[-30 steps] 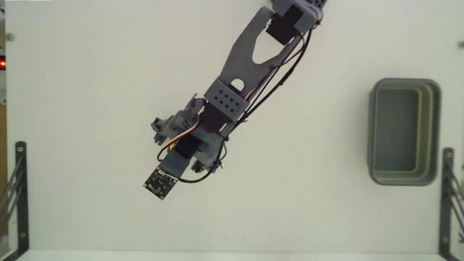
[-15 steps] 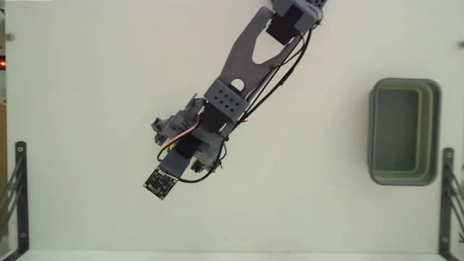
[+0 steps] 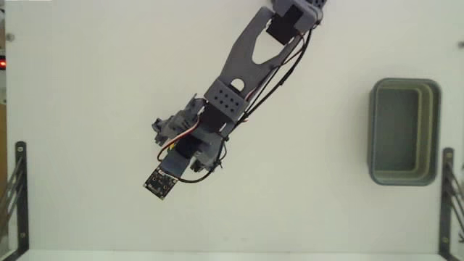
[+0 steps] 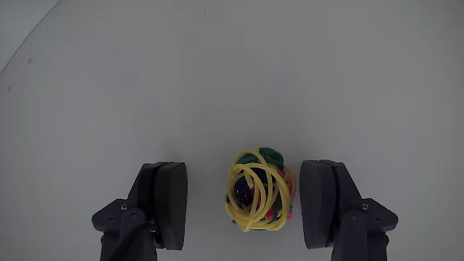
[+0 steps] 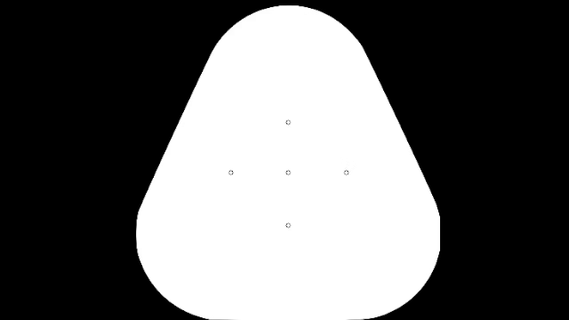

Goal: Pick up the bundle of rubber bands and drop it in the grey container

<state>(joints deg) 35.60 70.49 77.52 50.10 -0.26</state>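
Observation:
In the wrist view the bundle of rubber bands (image 4: 259,190), a small yellow clump with green and red bits, lies on the white table. My gripper (image 4: 245,168) is open around it. The right finger (image 4: 319,199) is close to the clump and the left finger (image 4: 170,203) stands further off. In the fixed view the arm (image 3: 217,109) reaches down over the middle left of the table and hides the bundle. The grey container (image 3: 404,84) stands upright at the right side of that view, far from the gripper, and nothing shows inside it.
Black metal brackets stand at the lower left (image 3: 18,192) and lower right (image 3: 449,196) table edges in the fixed view. The arm's base (image 3: 297,11) is at the top edge. White table surface lies between arm and container.

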